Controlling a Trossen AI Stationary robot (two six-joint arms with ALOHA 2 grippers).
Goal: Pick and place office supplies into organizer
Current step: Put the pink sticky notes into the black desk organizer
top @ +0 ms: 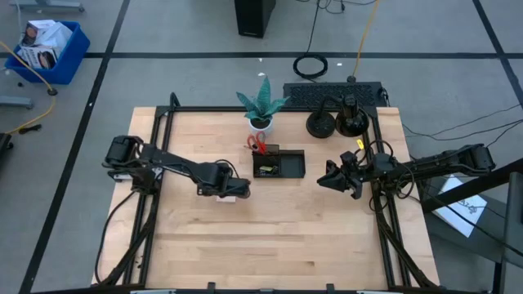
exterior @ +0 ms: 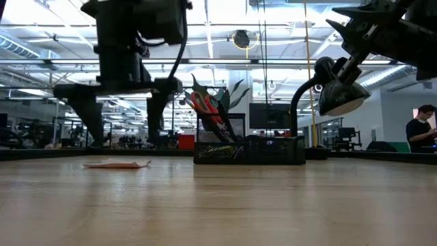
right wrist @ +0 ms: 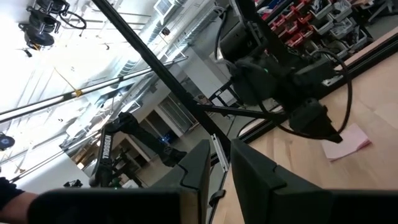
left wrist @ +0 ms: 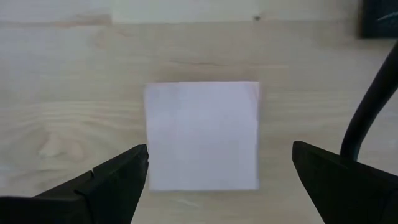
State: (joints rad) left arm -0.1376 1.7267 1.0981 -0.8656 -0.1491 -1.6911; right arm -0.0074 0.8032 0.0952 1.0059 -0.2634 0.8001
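No text, label, brand, number or sign can be read anywhere in these views. The pale square sticky-note pad (left wrist: 202, 135) on the tabletop shows a blank face, and the printed packaging in the blue plastic bin (top: 45, 49) on the floor beyond the tabletop's far left corner is too small to make out.

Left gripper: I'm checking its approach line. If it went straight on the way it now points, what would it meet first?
Probably the pink sticky-note pad, lying flat below the open left gripper.
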